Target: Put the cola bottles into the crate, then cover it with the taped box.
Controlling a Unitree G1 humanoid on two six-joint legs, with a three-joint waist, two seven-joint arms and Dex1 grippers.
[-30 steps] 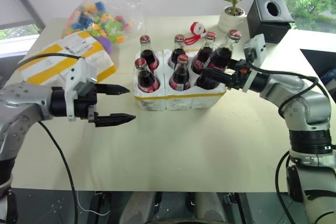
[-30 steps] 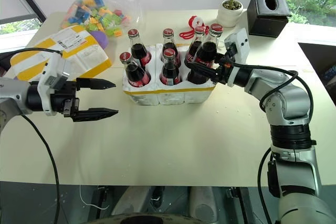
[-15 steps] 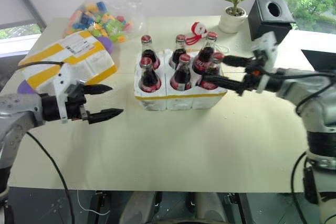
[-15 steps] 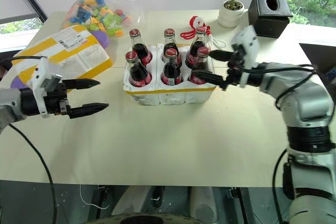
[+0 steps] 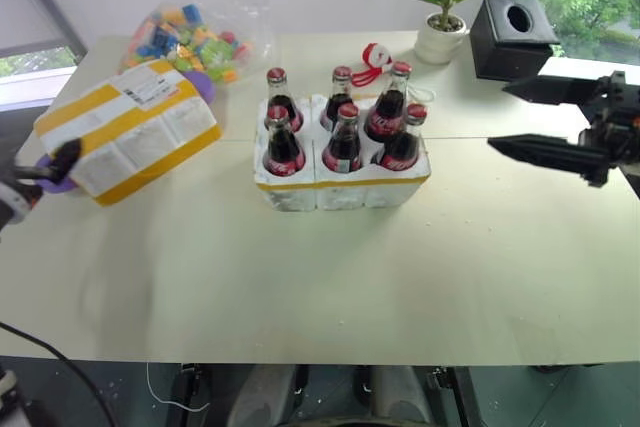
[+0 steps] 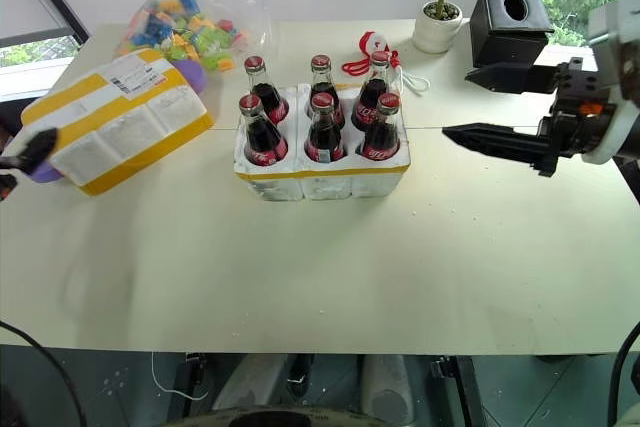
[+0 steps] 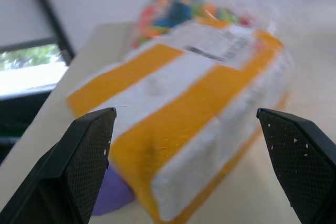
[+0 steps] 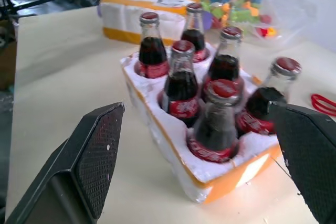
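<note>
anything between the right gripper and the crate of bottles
Nothing: in the right eye view, only bare table lies between the open right gripper and the crate; the right wrist view agrees.

1. Six cola bottles (image 6: 322, 122) upright in the wells of the crate (image 6: 322, 179).
2. Taped box (image 6: 118, 117) well left of the crate, tilted.
3. Right gripper (image 6: 487, 107) right of the crate, fingers spread wide, empty.
4. Left gripper (image 6: 22, 155) far left of the crate, beside the box.
</note>
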